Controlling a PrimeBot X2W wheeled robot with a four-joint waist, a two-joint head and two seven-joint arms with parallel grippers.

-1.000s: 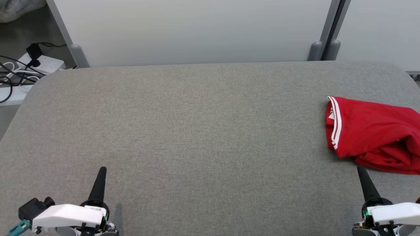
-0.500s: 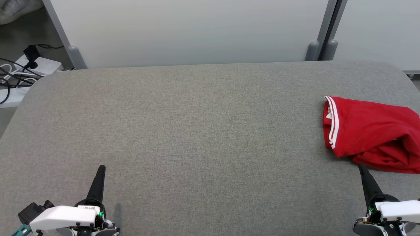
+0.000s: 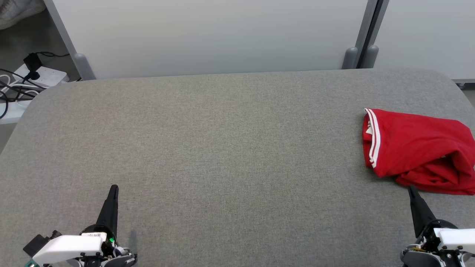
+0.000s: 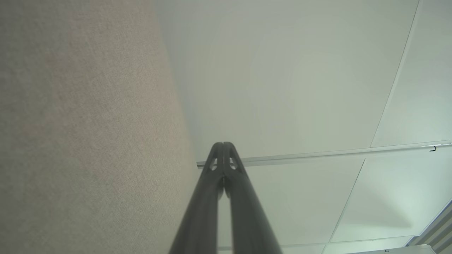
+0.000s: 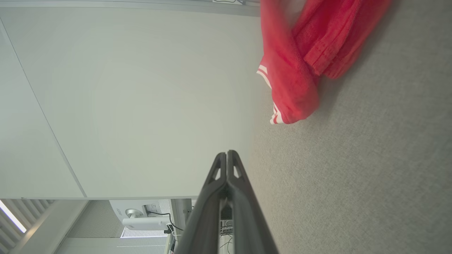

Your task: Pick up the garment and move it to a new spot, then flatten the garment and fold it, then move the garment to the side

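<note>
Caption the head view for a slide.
Red garment bunched at right on the grey table; right gripper shut, tip near it; left gripper shut, far off.

Grey fabric-covered table (image 3: 222, 129), rounded corners. White partition panels (image 3: 207, 33) behind its far edge, grey posts (image 3: 350, 57) at the joints. Floor far left: white power strip (image 3: 48, 76) with black plug (image 3: 31, 61), tangled cables (image 3: 9, 94) beside it

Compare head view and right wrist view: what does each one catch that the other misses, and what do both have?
Head view adds the shut left gripper and a power strip with cables on the floor. Right wrist view adds a white device with cables beyond the wall panel. Both share the red garment crumpled on the grey table, and the shut right gripper near it.
</note>
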